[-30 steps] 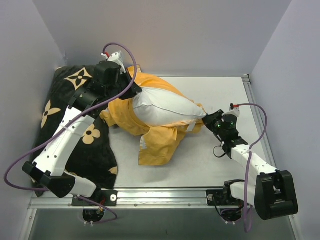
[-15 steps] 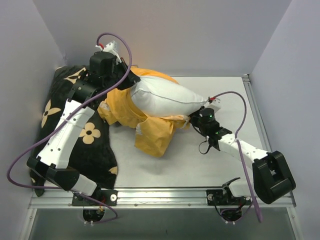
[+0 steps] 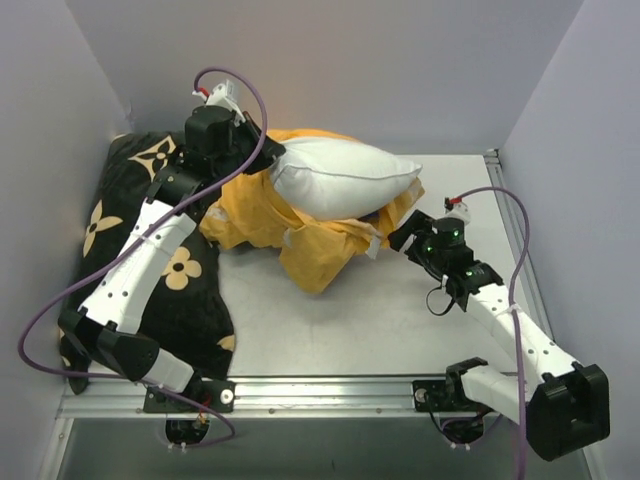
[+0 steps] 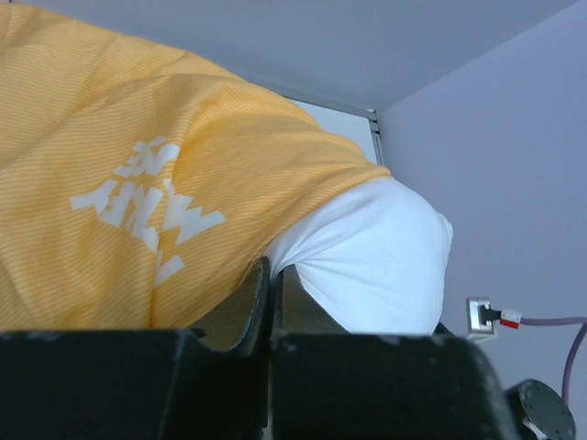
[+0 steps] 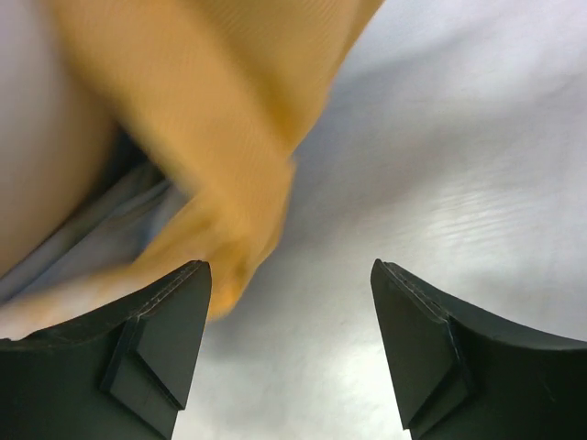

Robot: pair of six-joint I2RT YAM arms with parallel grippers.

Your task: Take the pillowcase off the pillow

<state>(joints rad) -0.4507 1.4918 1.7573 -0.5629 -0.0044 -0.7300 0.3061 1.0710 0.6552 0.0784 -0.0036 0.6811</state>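
Observation:
The white pillow [image 3: 345,178] lies lifted at the back of the table, mostly bare, its left end out of the orange-yellow pillowcase [image 3: 300,238] that hangs bunched beneath it. My left gripper [image 3: 265,168] is at that left end, shut on a pinch of the pillow's white fabric [image 4: 367,257], with the lettered pillowcase [image 4: 138,183] draped to its left. My right gripper [image 3: 402,236] stands open just right of the pillowcase's lower edge, holding nothing. In the right wrist view the gripper [image 5: 289,275] shows bare table between its fingers and blurred orange cloth [image 5: 211,137] at the upper left.
A large black cushion [image 3: 170,290] with beige flower motifs fills the left side under my left arm. Walls close in at the back and both sides. A metal rail [image 3: 330,385] runs along the near edge.
My right gripper has opened, let go of the cloth and drawn back to the right. The left arm has swung the pillow up and toward the back wall.

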